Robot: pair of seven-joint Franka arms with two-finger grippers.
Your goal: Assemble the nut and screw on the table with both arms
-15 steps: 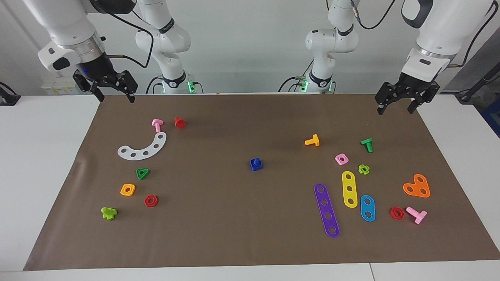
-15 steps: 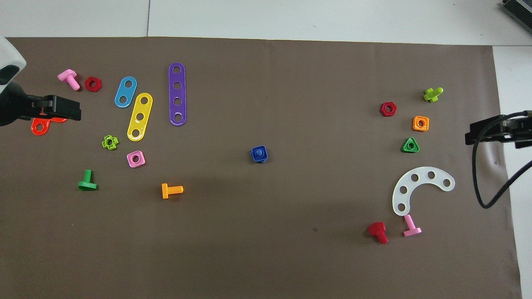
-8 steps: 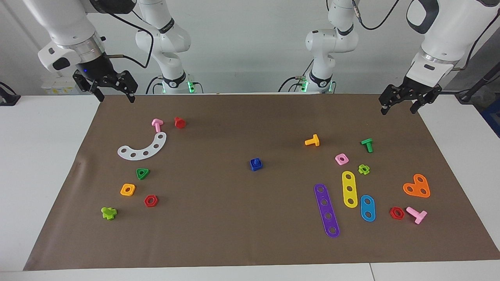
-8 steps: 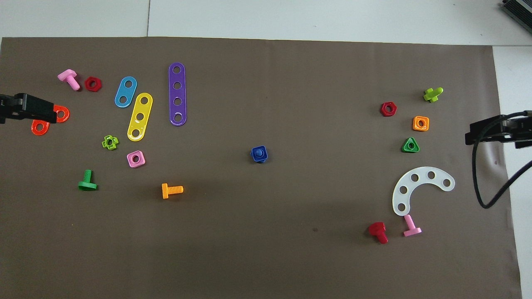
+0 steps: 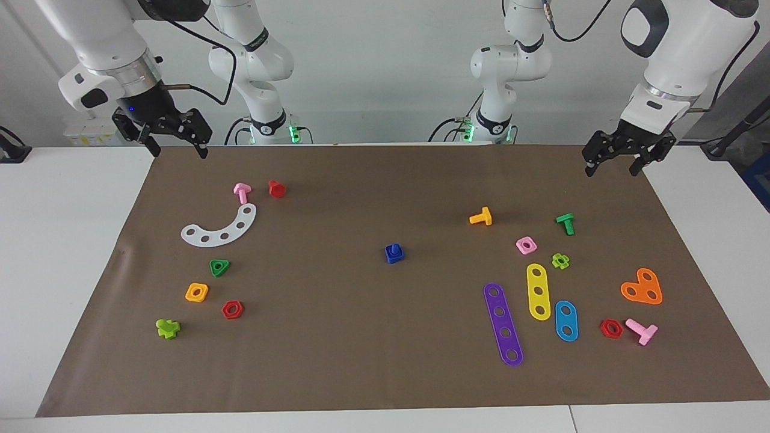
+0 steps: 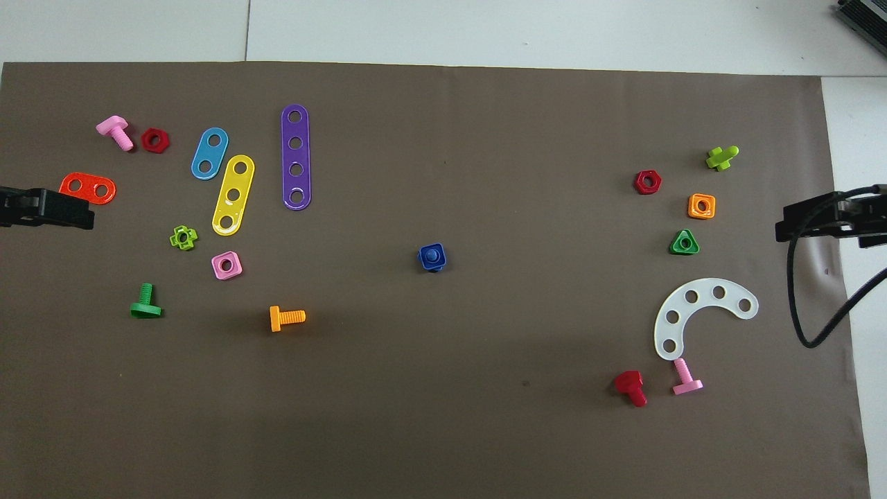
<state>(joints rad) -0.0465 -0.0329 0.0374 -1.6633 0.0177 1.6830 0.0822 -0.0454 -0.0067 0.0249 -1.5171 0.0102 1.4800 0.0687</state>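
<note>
At mat centre the nut (image 5: 394, 255) sits on the upright screw (image 5: 393, 248), roughly midway between left gripper (image 5: 621, 158) and right gripper (image 5: 173, 139), both spread, empty, over the mat's left and right ends.

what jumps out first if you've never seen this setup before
A blue nut with a blue screw standing in its hole sits alone mid-mat, bright toy parts scattered toward both ends. The left claw and right claw hang open and empty over the mat's left and right ends.
</note>
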